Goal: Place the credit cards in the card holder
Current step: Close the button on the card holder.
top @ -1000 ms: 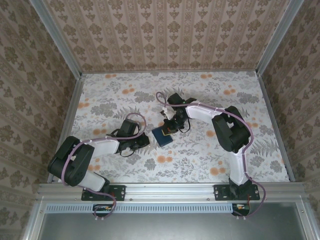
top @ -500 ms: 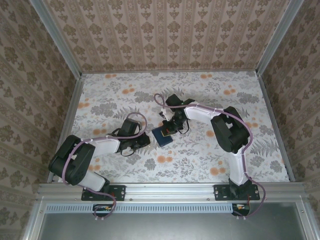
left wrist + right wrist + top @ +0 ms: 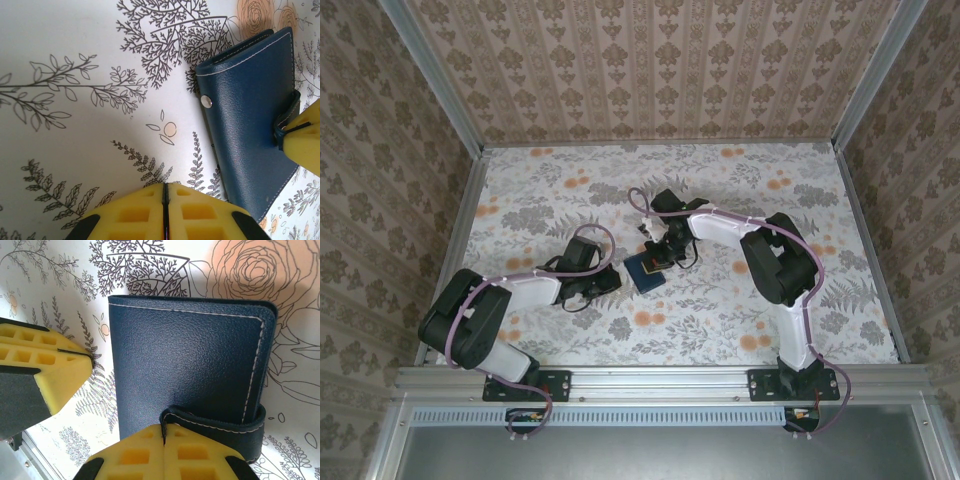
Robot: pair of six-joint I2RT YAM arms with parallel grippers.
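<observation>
The card holder (image 3: pixel 647 270) is a dark navy wallet lying folded shut on the flowered table, mid-table. In the right wrist view the card holder (image 3: pixel 185 360) has its closing strap (image 3: pixel 220 421) curling up at the near edge, and my right gripper (image 3: pixel 164 430) is shut on that strap's end. From above, the right gripper (image 3: pixel 659 255) sits at the holder's far right corner. My left gripper (image 3: pixel 165 187) is shut with nothing in it, just left of the card holder (image 3: pixel 250 125) and apart from it. The credit cards are out of view.
A flowered cloth covers the table (image 3: pixel 740 190). Patterned walls and metal rails (image 3: pixel 470 215) close it in on three sides. A metal snap stud (image 3: pixel 206 101) sits on the holder's cover. Open cloth lies behind and to both sides of the arms.
The right arm has edged slightly down while keeping its hold on the strap. The left arm and the card holder have barely moved.
</observation>
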